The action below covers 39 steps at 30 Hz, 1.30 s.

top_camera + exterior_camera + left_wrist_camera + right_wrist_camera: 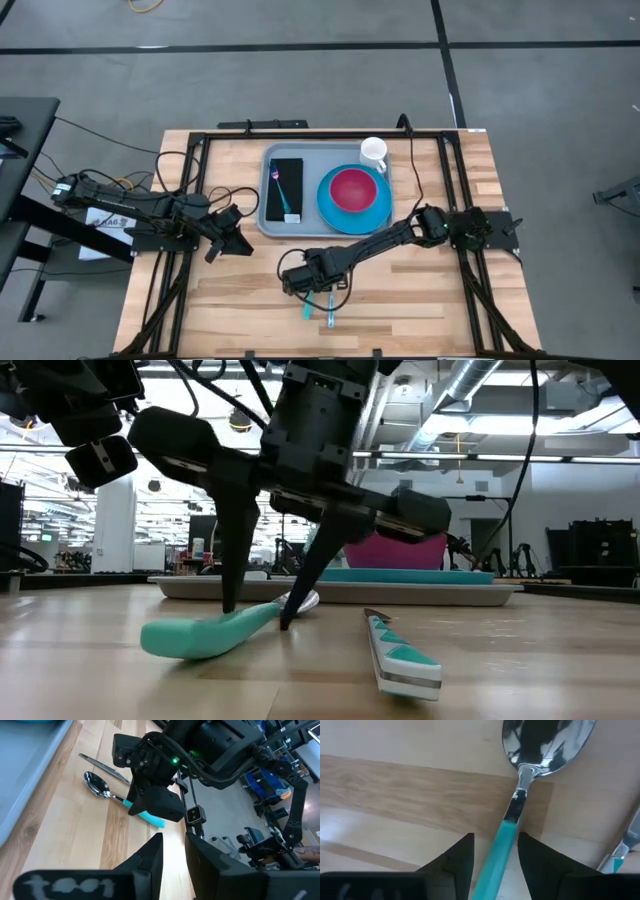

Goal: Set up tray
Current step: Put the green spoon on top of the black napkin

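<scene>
Bare worktop lies open at 5 o'clock; the tray blocks 12, a knife flanks the spoon.

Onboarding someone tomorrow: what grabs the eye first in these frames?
The right end effector is down on the bare wood in front of the tray, its fingers either side of the teal-handled spoon, with a matching knife beside it. On the tray, the red bowl sits in a blue plate. The left end effector waits at the table's left.
</scene>
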Each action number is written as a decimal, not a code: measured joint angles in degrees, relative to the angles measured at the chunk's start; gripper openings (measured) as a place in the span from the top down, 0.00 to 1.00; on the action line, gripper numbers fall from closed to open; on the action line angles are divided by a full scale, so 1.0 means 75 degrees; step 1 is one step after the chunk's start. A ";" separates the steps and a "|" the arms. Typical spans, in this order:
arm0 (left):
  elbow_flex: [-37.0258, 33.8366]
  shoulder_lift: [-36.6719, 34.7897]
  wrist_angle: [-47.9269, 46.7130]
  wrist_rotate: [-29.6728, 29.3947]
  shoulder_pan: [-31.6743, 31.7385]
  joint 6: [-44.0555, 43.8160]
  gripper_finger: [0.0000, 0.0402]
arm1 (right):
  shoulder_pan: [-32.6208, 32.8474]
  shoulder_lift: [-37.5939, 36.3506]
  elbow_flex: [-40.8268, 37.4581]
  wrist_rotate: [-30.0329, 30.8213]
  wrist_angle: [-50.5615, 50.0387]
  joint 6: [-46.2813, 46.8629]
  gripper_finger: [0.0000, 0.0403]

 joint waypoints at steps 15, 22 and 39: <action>0.0000 0.0000 0.0003 0.0000 0.0000 0.0000 0.83 | -0.0017 0.0050 0.0055 0.0033 -0.0435 0.0206 0.88; 0.0000 0.0000 0.0000 -0.0003 0.0000 0.0000 0.83 | -0.0066 -0.0017 0.0076 0.0058 -0.0444 0.0194 0.93; 0.0000 0.0000 -0.0195 -0.0050 0.0000 0.0128 0.83 | -0.1040 0.0024 0.2885 0.1161 -0.2636 -0.2233 0.92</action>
